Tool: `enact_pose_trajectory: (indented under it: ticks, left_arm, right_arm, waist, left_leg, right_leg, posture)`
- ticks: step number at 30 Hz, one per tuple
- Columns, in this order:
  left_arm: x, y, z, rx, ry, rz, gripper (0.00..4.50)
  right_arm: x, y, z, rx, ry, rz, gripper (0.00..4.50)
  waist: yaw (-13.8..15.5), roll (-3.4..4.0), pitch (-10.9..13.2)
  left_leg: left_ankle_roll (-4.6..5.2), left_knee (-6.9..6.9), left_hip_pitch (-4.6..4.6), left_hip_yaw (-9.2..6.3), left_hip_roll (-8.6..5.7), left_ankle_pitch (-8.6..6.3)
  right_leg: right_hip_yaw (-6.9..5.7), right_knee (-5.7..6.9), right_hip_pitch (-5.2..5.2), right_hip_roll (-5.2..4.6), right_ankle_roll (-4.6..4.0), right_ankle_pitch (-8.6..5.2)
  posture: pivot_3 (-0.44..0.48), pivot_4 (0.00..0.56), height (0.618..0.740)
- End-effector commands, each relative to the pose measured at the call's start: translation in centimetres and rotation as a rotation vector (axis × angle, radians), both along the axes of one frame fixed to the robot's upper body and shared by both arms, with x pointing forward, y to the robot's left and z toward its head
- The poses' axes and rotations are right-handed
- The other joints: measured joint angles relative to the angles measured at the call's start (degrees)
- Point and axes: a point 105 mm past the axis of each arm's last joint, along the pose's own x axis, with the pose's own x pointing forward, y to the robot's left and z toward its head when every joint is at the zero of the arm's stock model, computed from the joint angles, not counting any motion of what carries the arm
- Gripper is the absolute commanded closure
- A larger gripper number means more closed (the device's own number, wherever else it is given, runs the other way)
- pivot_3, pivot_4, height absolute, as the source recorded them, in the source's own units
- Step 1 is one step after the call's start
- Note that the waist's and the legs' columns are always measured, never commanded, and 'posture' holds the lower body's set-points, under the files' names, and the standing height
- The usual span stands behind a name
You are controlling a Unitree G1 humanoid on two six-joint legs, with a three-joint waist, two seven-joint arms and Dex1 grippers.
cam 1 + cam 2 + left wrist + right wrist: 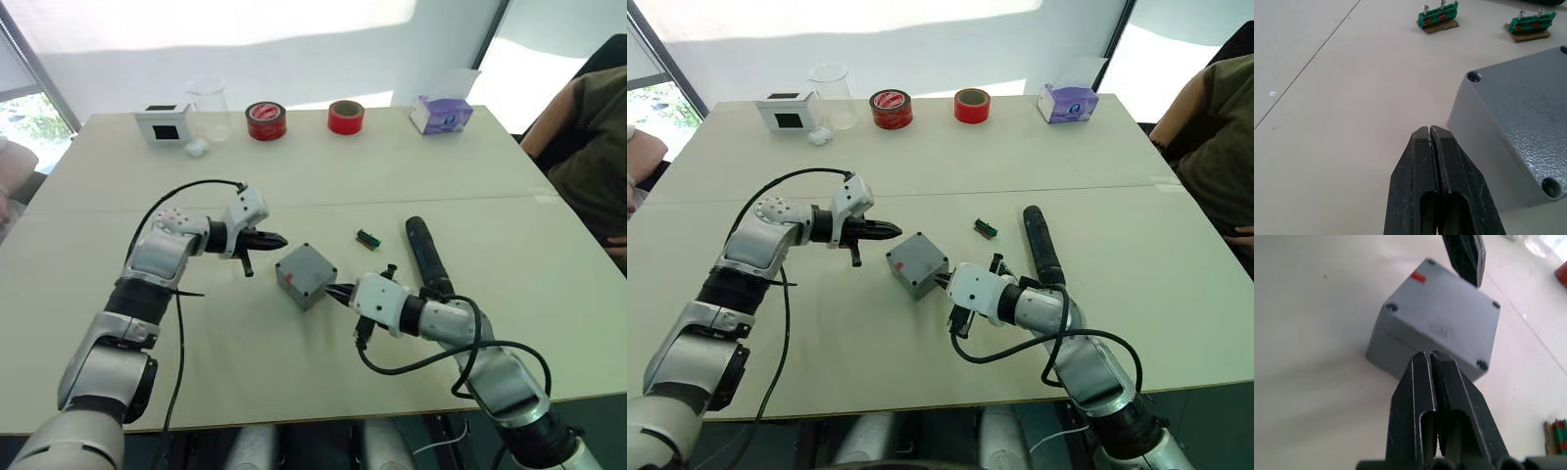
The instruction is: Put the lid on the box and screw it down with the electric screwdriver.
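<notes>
My right gripper [1431,363] is closed and empty, its tip at the box [306,275], mid-counter [323,176] with the lid [1442,318] seated, corner holes bare. My left gripper [263,240], closed, empty, hovers just beside. The electric screwdriver [427,257] lies to my right; I should grasp it mid-barrel while bracing the box.

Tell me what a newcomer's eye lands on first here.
The grey box sits mid-table with its lid already on, flanked by the left hand and right hand, both shut and holding nothing. The black electric screwdriver lies untouched just beyond the right arm.
</notes>
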Motion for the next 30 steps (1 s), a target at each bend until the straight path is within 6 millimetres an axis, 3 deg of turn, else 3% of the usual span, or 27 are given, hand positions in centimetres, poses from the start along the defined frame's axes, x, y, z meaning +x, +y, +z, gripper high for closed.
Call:
enact_pose_trajectory:
  ticks: [1, 8, 13, 18, 30]
  left_arm:
    - [0.3, -0.2, 0.4, -0.024, -0.046, 0.022, 4.5]
    - [-0.4, -1.1, -0.6, -0.023, -0.039, 0.017, 4.5]
    - [-0.9, -1.8, -1.9, 0.001, -0.016, -0.006, 4.5]
    - [-1.7, -2.1, -2.5, 0.015, 0.001, -0.028, 4.5]
    - [-4.1, -1.0, -2.6, 0.039, 0.011, -0.007, 4.5]
  right_arm:
    - [0.1, 0.0, 0.7, 0.004, -0.017, 0.01, 4.42]
    - [0.5, -0.8, -0.6, -0.074, 0.021, 0.025, 4.42]
    - [2.4, -1.4, -0.7, -0.149, -0.021, 0.007, 4.42]
    - [3.0, -0.9, -0.3, -0.14, -0.037, 0.0, 4.42]
    - [1.5, -0.1, 0.3, -0.137, 0.016, 0.038, 4.42]
  waist:
    - [0.1, 0.0, 0.0]
    - [0.1, 0.0, 0.0]
    - [0.1, 0.0, 0.0]
    - [-0.1, 0.0, 0.0]
    - [-0.1, 0.01, 0.0]
  left_leg:
    - [0.0, 0.0, 0.0, 0.0, 0.0, 0.0]
    - [0.0, 0.0, 0.0, 0.0, 0.01, 0.0]
    - [0.0, 0.01, 0.0, 0.01, -0.01, 0.0]
    - [0.0, -0.02, 0.0, 0.01, -0.01, 0.0]
    - [0.0, -0.06, 0.0, 0.01, 0.0, 0.0]
  right_leg:
    - [0.0, 0.0, 0.0, 0.0, 0.0, 0.0]
    - [0.0, 0.0, -0.01, 0.0, 0.0, 0.0]
    - [0.0, 0.0, 0.0, -0.03, 0.0, 0.0]
    - [0.0, -0.01, -0.02, -0.02, 0.0, 0.0]
    - [0.01, -0.02, -0.05, -0.03, 0.0, 0.0]
  posture:
    - [0.0, 0.15, 0.74]
    - [0.0, 0.15, 0.74]
    - [0.0, 0.15, 0.74]
    - [0.0, 0.15, 0.74]
    - [0.0, 0.15, 0.74]
